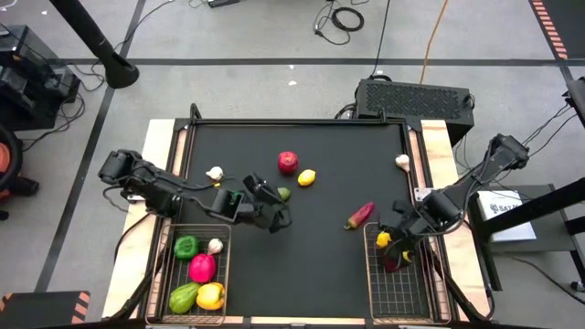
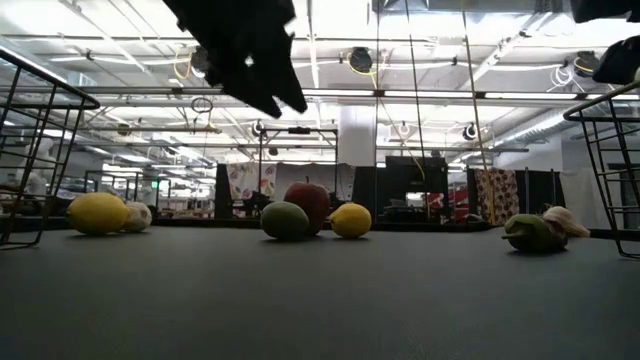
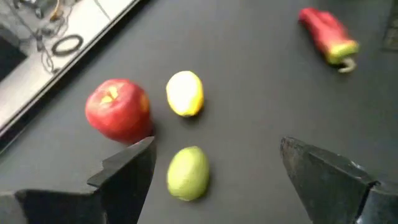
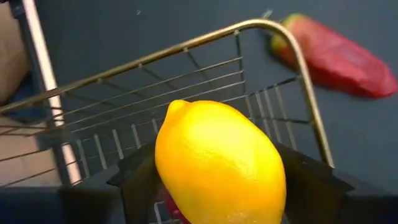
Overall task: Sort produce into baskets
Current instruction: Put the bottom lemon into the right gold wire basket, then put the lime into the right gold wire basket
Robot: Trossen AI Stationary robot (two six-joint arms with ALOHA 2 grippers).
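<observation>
Right now the left gripper (image 1: 274,217) hangs above the mat with its fingers (image 3: 127,171) spread wide and nothing between them, just beside the lime (image 1: 284,194), which lies on the black mat (image 1: 329,265). Past the lime from that gripper sit a red apple (image 1: 288,163) and a lemon (image 1: 307,177), close together and near the lime. A red chili (image 1: 360,215) lies well to the side of the lime, toward the right basket. A garlic bulb (image 1: 215,173) rests near the lime on its other side, and a second garlic bulb (image 1: 402,162) lies at the mat's far right edge.

The right gripper (image 1: 391,241) is clamped on a yellow lemon (image 4: 219,165) and holds it over the far left corner of the right basket (image 1: 373,283), just above the gold rim; something dark red shows inside that basket below it. The left basket (image 1: 164,274) holds a green pepper (image 1: 186,246), a garlic bulb (image 1: 215,245), a pink pepper (image 1: 202,268), a light green pepper (image 1: 184,298) and a yellow pepper (image 1: 210,295).
</observation>
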